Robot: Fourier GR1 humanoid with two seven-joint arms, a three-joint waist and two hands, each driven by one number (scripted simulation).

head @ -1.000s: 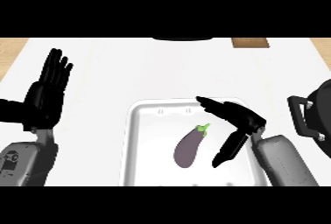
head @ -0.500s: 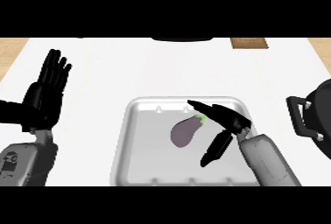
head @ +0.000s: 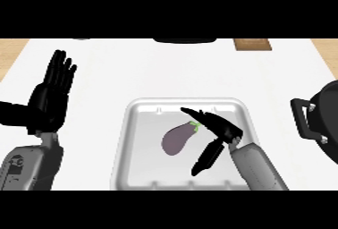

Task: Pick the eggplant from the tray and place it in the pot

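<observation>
Hovering over a silver tray (head: 135, 147) on a white surface (head: 165, 71), the right robot hand (head: 221, 129) spreads its fingers just beside a purple eggplant (head: 177, 139), thumb and fingers parted and curled round nothing. The eggplant lies inside the tray, near its middle, its green stem end pointing toward the upper right and sitting right against the dark fingers; whether they actually touch it cannot be told from this angle. One group of fingers reaches up and left past the stem, while the other points down toward the tray's near rim, to the right of the vegetable's rounded body. The grey forearm enters from the lower edge on the right. At the far left, the left robot hand (head: 49, 96) rests open with fingers straight and pointing up, well apart from the tray. A black pot (head: 323, 120) with a side handle stands at the right edge of the surface, apart from the tray and only partly in view. A brown wooden block (head: 251, 44) sits at the far edge, beside a dark object that is cut off by the frame.
</observation>
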